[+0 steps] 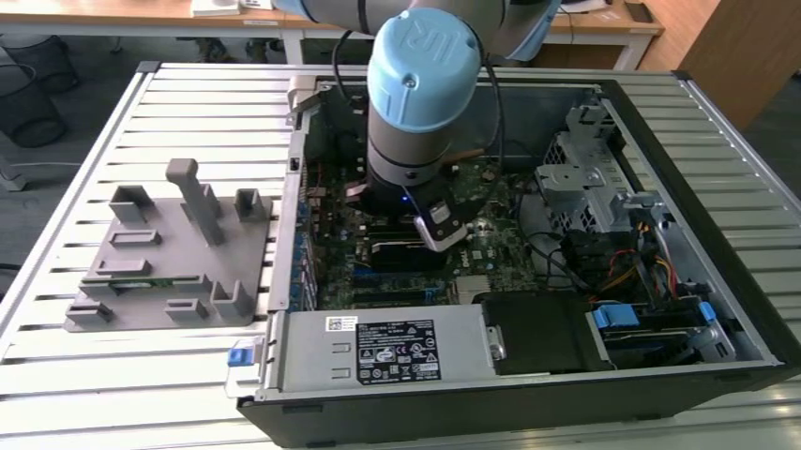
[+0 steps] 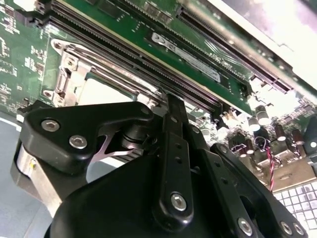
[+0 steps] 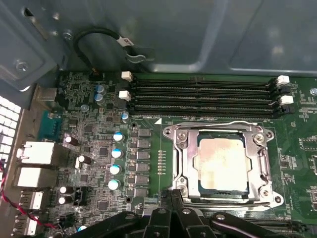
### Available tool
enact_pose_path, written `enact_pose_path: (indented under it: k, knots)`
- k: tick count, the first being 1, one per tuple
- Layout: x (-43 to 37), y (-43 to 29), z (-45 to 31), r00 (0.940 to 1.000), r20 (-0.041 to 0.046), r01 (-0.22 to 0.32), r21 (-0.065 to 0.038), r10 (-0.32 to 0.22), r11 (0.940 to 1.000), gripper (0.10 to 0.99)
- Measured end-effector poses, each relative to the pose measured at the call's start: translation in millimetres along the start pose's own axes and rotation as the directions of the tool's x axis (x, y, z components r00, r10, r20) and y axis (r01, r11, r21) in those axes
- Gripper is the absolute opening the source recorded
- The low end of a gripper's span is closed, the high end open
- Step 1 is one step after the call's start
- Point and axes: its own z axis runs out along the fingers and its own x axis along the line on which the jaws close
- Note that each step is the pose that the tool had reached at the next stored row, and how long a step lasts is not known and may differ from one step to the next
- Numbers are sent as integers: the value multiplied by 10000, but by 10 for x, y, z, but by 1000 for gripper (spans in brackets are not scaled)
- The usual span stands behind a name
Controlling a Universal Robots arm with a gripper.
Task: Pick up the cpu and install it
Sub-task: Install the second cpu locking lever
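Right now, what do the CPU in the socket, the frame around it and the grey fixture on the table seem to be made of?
The small square silvery-white CPU looks like brushed metal with a dull, slightly stained sheen. The bright socket frame around it seems to be polished steel, judging by its sharp glints. The grey fixture with upright posts appears to be matte plastic, uniform and without reflections.

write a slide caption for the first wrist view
Small square silvery-topped cpu sits in the metal-framed socket on the green motherboard, beside four dark memory slots, black end effector hovering close.
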Motion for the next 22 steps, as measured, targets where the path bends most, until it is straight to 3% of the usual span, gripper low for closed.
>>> enact_pose_path:
  k: [17,22]
  knots:
    - [8,12,19,10000,6,7,-304,-7,9995,106]
    - [14,40,-66,10000,5,7,-304,-7,9995,106]
